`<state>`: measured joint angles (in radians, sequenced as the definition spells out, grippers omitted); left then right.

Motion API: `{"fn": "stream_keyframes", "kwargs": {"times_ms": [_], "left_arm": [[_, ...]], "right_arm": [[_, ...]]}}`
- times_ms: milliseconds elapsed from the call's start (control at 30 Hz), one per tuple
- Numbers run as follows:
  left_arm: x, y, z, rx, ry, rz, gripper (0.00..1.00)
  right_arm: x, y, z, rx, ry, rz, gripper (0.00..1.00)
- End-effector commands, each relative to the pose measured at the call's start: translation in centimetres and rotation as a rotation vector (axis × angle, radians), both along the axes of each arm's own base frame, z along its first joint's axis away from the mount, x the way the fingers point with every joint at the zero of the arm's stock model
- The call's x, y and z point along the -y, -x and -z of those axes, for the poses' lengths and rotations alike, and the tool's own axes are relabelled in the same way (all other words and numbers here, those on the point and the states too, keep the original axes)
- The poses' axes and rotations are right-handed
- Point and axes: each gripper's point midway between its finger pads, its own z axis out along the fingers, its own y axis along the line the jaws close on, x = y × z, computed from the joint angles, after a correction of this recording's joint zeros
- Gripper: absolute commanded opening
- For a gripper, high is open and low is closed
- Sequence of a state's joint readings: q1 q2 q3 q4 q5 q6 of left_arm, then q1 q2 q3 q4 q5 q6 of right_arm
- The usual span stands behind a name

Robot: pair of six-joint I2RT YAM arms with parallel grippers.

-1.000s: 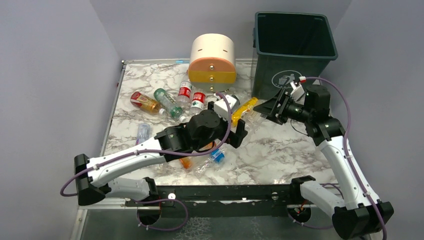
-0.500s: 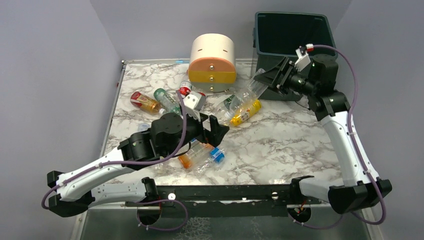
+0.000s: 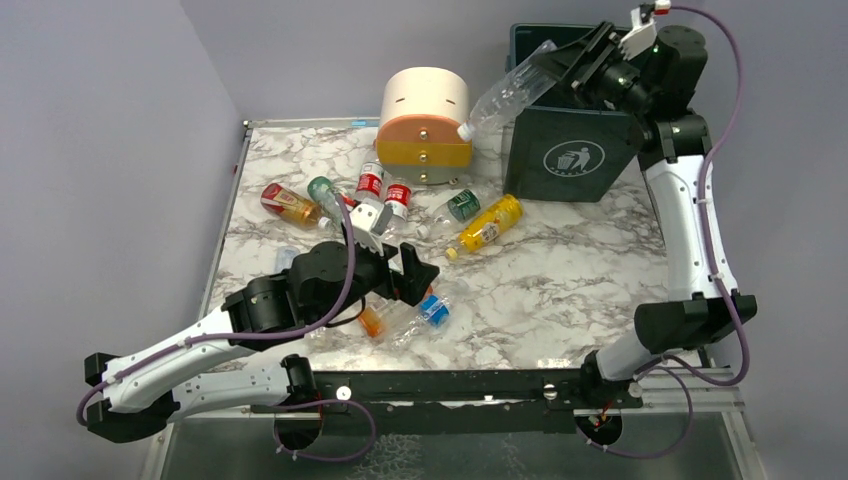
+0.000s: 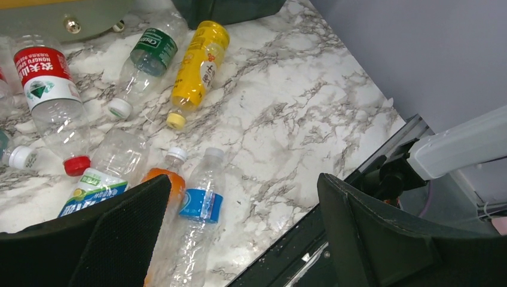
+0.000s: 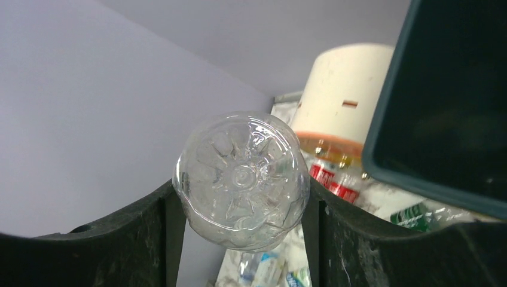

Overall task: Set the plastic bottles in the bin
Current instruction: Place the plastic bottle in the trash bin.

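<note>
1. The bin (image 3: 590,170) stands at the desk's (image 3: 560,290) far right corner. Its inside is dark, and what lies in it cannot be told.
2. The right claw (image 3: 570,62) pinches a clear bottle (image 3: 510,92) by its base. The bottle is tilted cap-down beside the bin's upper left rim, outside the bin.
3. The left claw (image 3: 418,272) is spread wide over an orange bottle (image 4: 164,182) and a blue-label bottle (image 4: 200,203).
4. A yellow bottle (image 3: 487,222) and a green-label bottle (image 3: 458,205) lie on the desk near the drawer unit (image 3: 425,115).

Bottles (image 3: 487,225) before drawer unit (image 3: 425,115), left of bin (image 3: 575,160)
</note>
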<state>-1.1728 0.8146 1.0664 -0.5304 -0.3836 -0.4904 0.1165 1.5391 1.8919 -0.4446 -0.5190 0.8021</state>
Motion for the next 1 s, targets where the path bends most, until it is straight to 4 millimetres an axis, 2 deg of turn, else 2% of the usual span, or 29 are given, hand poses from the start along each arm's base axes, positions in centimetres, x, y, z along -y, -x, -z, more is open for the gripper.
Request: {"fn": "stream_keyframes", "kwargs": {"times_ms": [0,133,200,300,433,667,900,933,967], "left_arm": [[-0.9,0.2,0.6,-0.02,0.005,-0.025,0.99],[-0.8,0.1,1.0,-0.022,-0.013,-0.021,0.99],[-0.8,0.1,1.1,-0.019,-0.027,-0.018,0.99],[-0.7,0.1,1.4,-0.019,-0.044,-0.015,0.99],[-0.6,0.1,1.8,-0.024,-0.063,-0.01,0.99],[-0.4,0.1,2.4,-0.034,-0.082,-0.006,0.99],[-0.5,0.1,2.8,-0.043,-0.094,-0.007,0.99],[-0.5,0.1,2.9,-0.045,-0.098,-0.007,0.99],[-0.4,0.1,3.1,-0.048,-0.106,-0.004,0.99]], "right_arm": [[4.3,-2.4,-4.6,0.108,-0.082,0.103,0.57],[9.2,-3.7,-6.2,0.144,-0.152,0.182,0.57],[12.1,-4.2,-6.5,0.151,-0.177,0.236,0.57],[15.9,-4.6,-6.1,0.15,-0.194,0.31,0.57],[20.2,-5.1,-4.5,0.131,-0.19,0.419,0.59],[22.8,-6.7,-1.2,0.076,-0.143,0.509,0.59],[24.4,-7.4,-0.3,0.057,-0.057,0.582,0.6],[24.6,-7.5,-0.1,0.051,-0.046,0.588,0.62],[24.7,-7.6,0.1,0.046,-0.036,0.593,0.68]]}}
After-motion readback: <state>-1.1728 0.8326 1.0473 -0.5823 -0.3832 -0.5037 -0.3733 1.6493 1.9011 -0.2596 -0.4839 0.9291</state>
